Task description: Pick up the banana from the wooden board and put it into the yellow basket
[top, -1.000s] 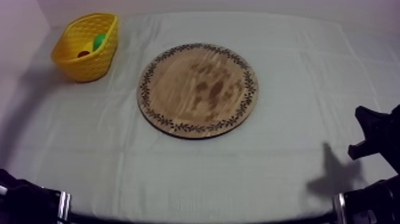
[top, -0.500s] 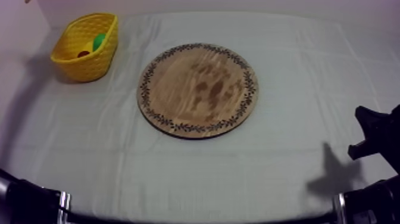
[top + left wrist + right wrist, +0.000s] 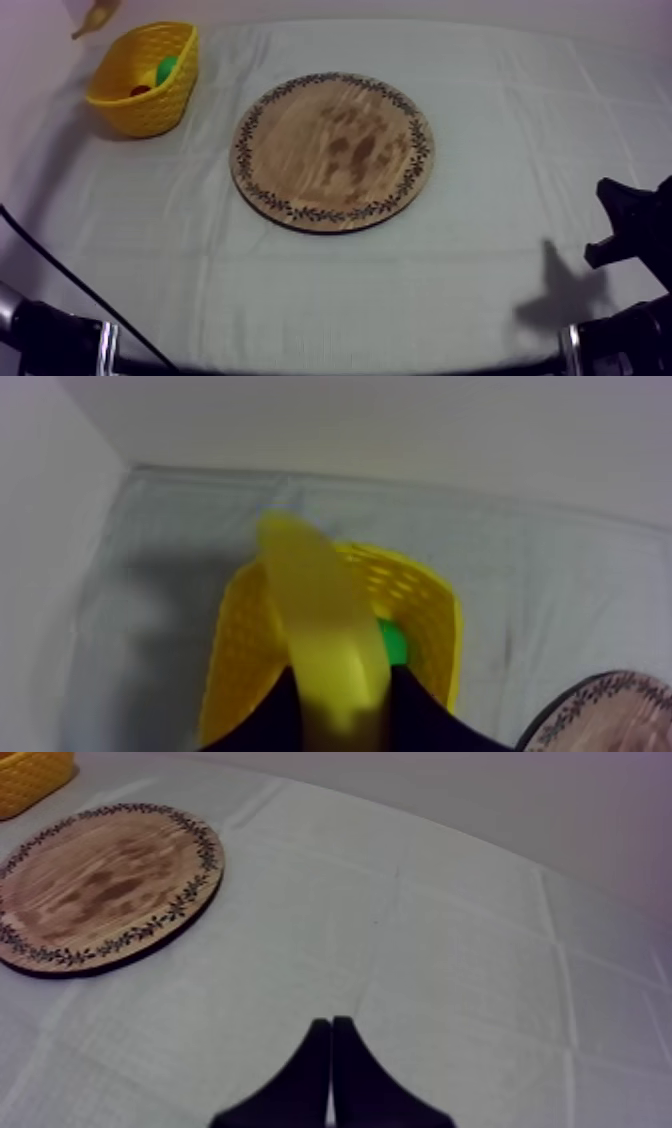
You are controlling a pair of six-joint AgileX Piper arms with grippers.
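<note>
Left wrist view had the banana (image 3: 320, 626) clamped between the two fingers of your left gripper (image 3: 338, 711). It was held by one end, with its length reaching out over the yellow basket (image 3: 425, 601). In the top view the banana (image 3: 97, 17) hung in the air just past the basket's far rim, clear of the wooden board (image 3: 333, 150), which lay bare and well apart from the basket.

I judged the step in hand to be the drop. To do it well, you needed the banana's middle over the basket's opening rather than its rim. It was also better to lower it before parting the fingers, so the long fruit could not tip over the wall. A green fruit (image 3: 166, 70) and a small red fruit (image 3: 141, 90) already lay inside the basket, so a gentle release beside them looked safer than a fall from height.

Your left arm was raised above the basket, its wrist looking down into it at a slant. Your right gripper (image 3: 331, 1052) had its fingers pressed together on nothing, low over the cloth (image 3: 470, 952), beyond the board from the basket.
</note>
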